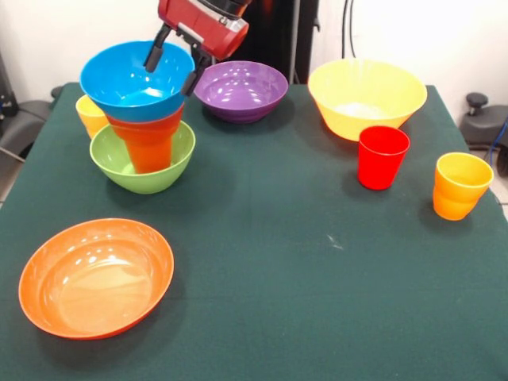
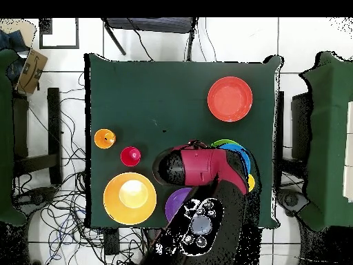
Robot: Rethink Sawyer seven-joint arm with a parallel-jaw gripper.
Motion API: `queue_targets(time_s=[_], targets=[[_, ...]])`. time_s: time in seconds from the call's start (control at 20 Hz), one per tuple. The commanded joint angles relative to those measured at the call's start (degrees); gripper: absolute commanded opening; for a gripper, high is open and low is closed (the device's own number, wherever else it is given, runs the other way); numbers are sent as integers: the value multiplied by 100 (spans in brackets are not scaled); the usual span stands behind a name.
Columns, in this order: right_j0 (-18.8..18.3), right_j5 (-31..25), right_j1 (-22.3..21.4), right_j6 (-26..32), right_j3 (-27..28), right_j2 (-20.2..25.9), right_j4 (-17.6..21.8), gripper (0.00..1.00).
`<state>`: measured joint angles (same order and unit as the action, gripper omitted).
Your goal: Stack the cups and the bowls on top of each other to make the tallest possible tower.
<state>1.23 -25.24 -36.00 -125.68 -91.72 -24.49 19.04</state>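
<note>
The tower stands at the table's back left in the front view: a green bowl [image 1: 143, 163] as base, an orange cup [image 1: 148, 147] in it, and a blue bowl [image 1: 135, 79] on top, tilted a little. My gripper [image 1: 171, 67] is open, with one finger inside the blue bowl and the other outside its far right rim. In the overhead view the arm [image 2: 203, 165] covers most of the tower; only green and blue edges [image 2: 238, 147] show. A purple bowl [image 1: 240, 90], a big yellow bowl [image 1: 367, 95], a red cup [image 1: 382, 156], a yellow-orange cup [image 1: 460, 184] and a wide shallow orange bowl [image 1: 95, 278] stand apart.
A yellow cup [image 1: 89, 113] stands right behind the tower's left side. The purple bowl sits close to the tower's right. The table [image 1: 278, 262] has a dark green cloth. Cables and chairs surround the table in the overhead view.
</note>
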Motion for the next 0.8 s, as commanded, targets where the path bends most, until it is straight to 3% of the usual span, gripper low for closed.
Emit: queue_targets(time_s=[0.05, 0.8], targets=[[-38, -540, -35, 258, 240, 783, 12, 100], [-95, -838, -213, 486, 537, 996, 59, 100]])
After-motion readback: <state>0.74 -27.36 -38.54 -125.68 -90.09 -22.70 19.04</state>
